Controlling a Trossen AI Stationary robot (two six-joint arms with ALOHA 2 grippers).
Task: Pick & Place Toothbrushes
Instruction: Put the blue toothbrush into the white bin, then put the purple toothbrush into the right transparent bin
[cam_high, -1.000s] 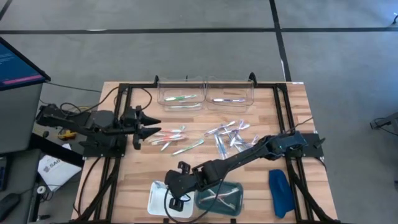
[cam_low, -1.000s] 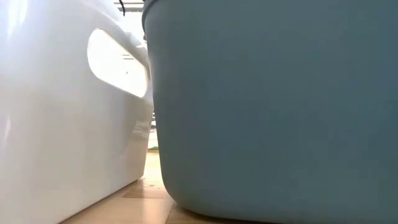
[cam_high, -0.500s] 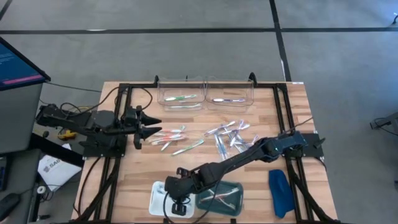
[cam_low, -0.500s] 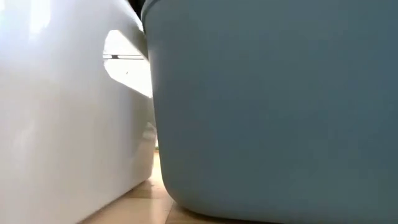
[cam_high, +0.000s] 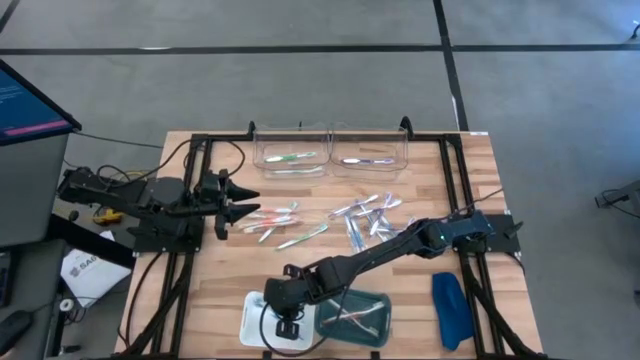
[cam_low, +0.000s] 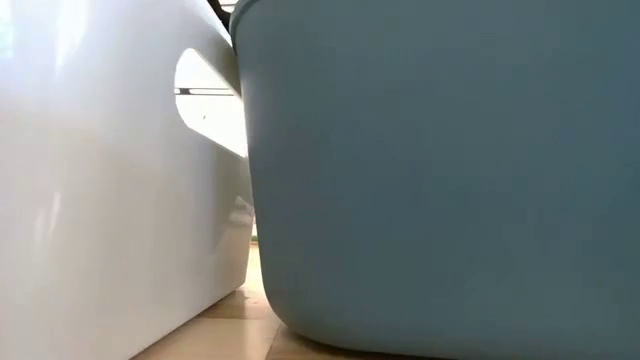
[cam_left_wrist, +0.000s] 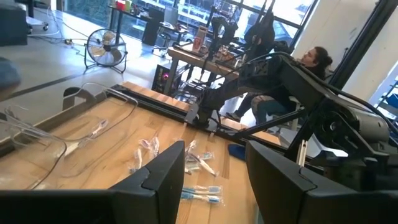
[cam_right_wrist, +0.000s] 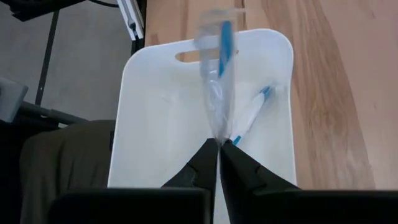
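Toothbrushes (cam_high: 368, 213) are lying scattered mid-bench (cam_high: 210, 272), with a few more sitting in two clear bins (cam_high: 332, 152) along the far edge. Nearest the front edge, the right gripper (cam_right_wrist: 219, 148) is hanging over a white bin (cam_right_wrist: 152, 124) beside a teal bin (cam_high: 362, 317), its fingers pinching a clear-wrapped blue toothbrush (cam_right_wrist: 219, 74). The left gripper (cam_left_wrist: 211, 163) is waiting half open at the bench's left side, holding nothing.
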